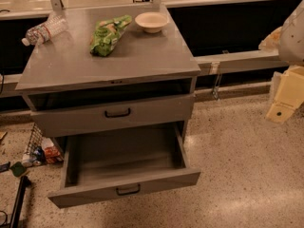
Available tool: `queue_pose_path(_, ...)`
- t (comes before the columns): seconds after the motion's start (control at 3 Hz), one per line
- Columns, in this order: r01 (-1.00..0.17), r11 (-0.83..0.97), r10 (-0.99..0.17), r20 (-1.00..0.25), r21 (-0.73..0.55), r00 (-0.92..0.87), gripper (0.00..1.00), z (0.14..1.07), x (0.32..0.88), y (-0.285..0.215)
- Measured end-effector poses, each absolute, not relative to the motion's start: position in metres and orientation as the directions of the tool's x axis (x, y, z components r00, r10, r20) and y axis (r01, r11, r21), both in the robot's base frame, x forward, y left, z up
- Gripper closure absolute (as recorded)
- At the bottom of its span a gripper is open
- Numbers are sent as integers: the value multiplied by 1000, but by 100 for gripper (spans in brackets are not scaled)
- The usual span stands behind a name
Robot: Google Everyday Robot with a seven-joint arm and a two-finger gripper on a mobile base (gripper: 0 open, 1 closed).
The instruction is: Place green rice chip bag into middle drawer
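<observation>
Figure: grey cabinet seen from in front and above, task at its opening stage. The green rice chip bag lies flat on the worktop, toward the rear, with its long axis running from the back right to the front left. A pale bowl sits just beside its far end, and a clear plastic bottle lies on its side near the left rear corner, well apart from the bag.

Below the worktop, a closed drawer front with a black handle sits above the middle drawer. The middle drawer is pulled fully out toward the viewer, and its interior is bare.

The gripper hangs at the right edge of the view, over the speckled floor and well apart from both bag and cabinet. It holds nothing, and whether it is open or closed cannot be told.

Judged progress: the receiving drawer is already open, so access is prepared. The bag is untouched, so reaching across to the worktop, grasping the bag, carrying it forward and down, and releasing it inside the drawer all remain to be done.
</observation>
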State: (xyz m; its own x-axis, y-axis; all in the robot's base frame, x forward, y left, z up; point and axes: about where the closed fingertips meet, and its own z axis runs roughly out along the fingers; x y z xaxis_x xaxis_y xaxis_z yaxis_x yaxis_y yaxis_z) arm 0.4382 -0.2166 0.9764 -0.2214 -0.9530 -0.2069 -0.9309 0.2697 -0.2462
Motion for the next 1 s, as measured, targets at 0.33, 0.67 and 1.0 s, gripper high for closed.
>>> queue_pose_path(0.33,-931,272,-951,-214,-245,-222,0,976,439,-216)
queue_pose_path(0.67,-924,327,-898,-371,-199,-237,0,961,467,-192)
queue_pose_path(1.0,-914,393,-754,-605,-105,-255,0,942,525,-149)
